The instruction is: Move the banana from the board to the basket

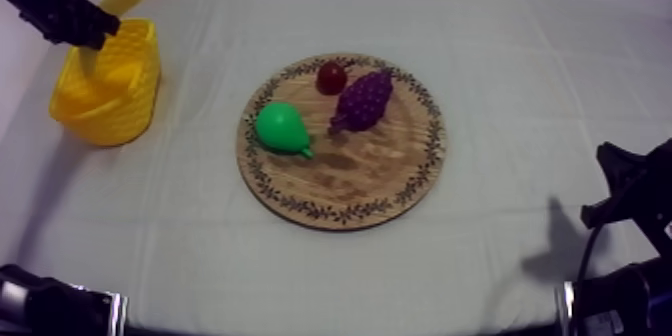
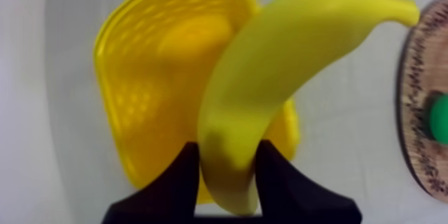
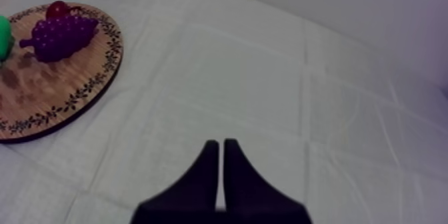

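My left gripper [image 1: 88, 42] hangs over the yellow basket [image 1: 108, 85] at the far left of the table, shut on the yellow banana [image 1: 122, 2]. In the left wrist view the banana [image 2: 280, 73] stands between the two black fingers [image 2: 179, 180], above the basket [image 2: 153, 73] and its open mouth. The round wooden board [image 1: 345, 175] lies mid-table. My right gripper [image 3: 221, 173] rests low at the right, shut on nothing, its fingers together as a narrow wedge above bare cloth.
On the board sit a green pear [image 1: 282, 127], a bunch of purple grapes [image 1: 364, 99] and a small red fruit [image 1: 331, 77]. The right wrist view shows the board [image 3: 73, 87] with the grapes [image 3: 60, 37] off to one side.
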